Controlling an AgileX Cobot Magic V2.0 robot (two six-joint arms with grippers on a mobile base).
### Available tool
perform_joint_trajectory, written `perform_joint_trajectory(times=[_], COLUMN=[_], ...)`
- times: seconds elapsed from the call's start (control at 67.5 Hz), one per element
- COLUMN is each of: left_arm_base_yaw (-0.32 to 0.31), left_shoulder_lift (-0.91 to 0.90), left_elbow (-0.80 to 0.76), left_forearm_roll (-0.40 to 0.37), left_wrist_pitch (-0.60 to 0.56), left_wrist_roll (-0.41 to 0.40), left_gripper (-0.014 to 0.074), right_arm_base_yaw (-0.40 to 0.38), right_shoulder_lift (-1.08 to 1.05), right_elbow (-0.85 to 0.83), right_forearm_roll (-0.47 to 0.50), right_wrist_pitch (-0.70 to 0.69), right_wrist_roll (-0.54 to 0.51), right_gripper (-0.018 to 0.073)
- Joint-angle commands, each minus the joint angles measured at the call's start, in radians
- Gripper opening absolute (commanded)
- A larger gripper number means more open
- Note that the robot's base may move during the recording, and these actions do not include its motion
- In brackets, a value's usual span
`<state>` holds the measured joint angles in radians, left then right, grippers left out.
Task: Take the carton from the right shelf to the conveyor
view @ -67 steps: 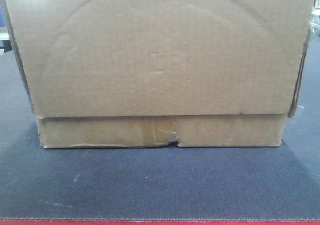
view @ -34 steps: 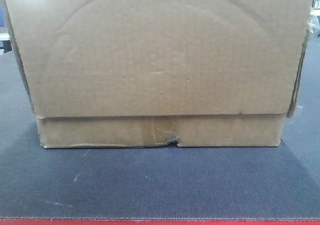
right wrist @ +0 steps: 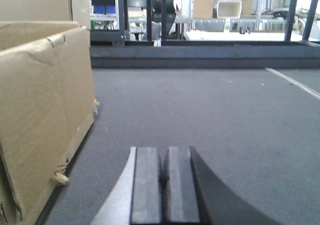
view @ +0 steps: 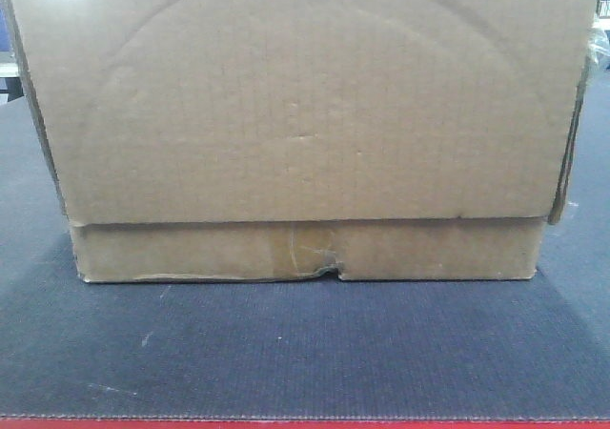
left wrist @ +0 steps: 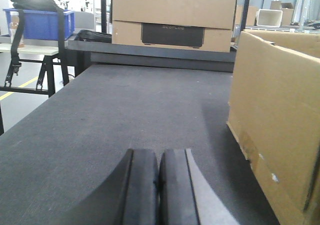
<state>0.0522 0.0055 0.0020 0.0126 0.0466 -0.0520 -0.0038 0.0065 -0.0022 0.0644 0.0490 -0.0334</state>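
The carton [view: 305,124], plain brown cardboard with a torn notch at its bottom edge, rests on the dark ribbed conveyor [view: 305,353] and fills the front view. Its side wall shows at the right of the left wrist view [left wrist: 280,130] and at the left of the right wrist view [right wrist: 45,110]. My left gripper [left wrist: 159,157] is shut and empty, low over the conveyor [left wrist: 125,110], left of the carton and apart from it. My right gripper [right wrist: 164,155] is likewise shut and empty, to the right of the carton over the conveyor [right wrist: 225,115]. The right shelf is out of view.
A second cardboard box [left wrist: 172,17] with a dark panel sits at the belt's far end. A blue bin [left wrist: 37,22] stands on a trestle table at the left. A red strip [view: 305,424] marks the belt's near edge. Racks and boxes stand beyond the belt [right wrist: 220,7].
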Motion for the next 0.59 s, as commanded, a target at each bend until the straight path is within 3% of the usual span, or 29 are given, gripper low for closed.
perform_joint_trajectory(times=[0.0,0.578], left_arm_base_yaw=[-0.001,-0.001], left_shoulder_lift=[-0.005,-0.005], left_elbow=[-0.002,-0.002], left_forearm_roll=[0.002,0.002], left_wrist_pitch=[-0.020,-0.020], left_wrist_roll=[0.006,0.006], left_gripper=[-0.0007,-0.0007], right_arm_base_yaw=[-0.004,-0.004], right_shoulder_lift=[-0.007,-0.007], right_elbow=[0.002,0.002], right_forearm_roll=[0.002,0.002], right_wrist_pitch=[-0.020,-0.020], right_wrist_roll=[-0.007,-0.007], right_gripper=[-0.0069,-0.0069])
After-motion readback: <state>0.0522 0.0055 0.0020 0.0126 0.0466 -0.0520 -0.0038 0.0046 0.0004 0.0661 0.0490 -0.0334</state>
